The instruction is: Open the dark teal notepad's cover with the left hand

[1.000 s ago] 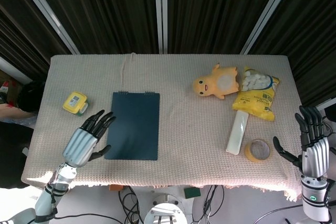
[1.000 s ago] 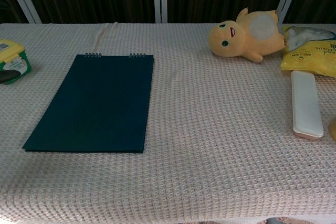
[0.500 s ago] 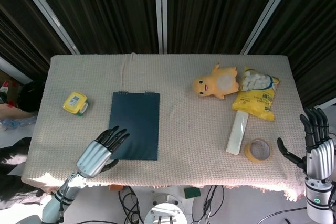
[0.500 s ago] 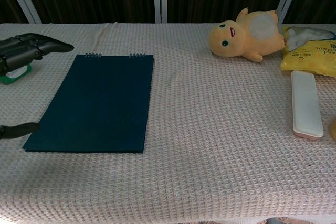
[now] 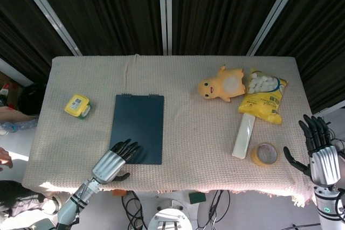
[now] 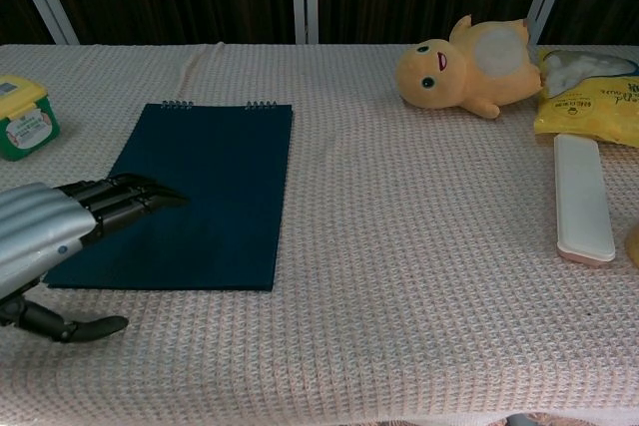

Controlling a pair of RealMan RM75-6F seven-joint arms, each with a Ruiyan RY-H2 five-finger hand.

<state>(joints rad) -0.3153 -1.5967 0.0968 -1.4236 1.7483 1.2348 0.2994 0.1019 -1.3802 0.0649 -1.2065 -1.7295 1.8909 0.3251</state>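
Observation:
The dark teal notepad (image 5: 138, 128) (image 6: 195, 191) lies flat and closed on the cloth, spiral binding at its far edge. My left hand (image 5: 114, 161) (image 6: 60, 236) hovers over the notepad's near left corner, fingers stretched out over the cover and thumb spread below the near edge, holding nothing. My right hand (image 5: 317, 154) stands open off the table's right edge, fingers pointing up, away from every object.
A yellow-green box (image 5: 77, 106) (image 6: 22, 118) sits left of the notepad. A yellow-orange dinosaur toy (image 5: 221, 85) (image 6: 465, 69), a yellow snack bag (image 5: 263, 99), a white case (image 5: 243, 136) (image 6: 583, 198) and a tape roll (image 5: 264, 154) occupy the right side of the beige cloth (image 5: 188, 127).
My left hand has moved right and toward the near edge, from beside the notepad to over its near left corner. The right hand shifted slightly and stays open.

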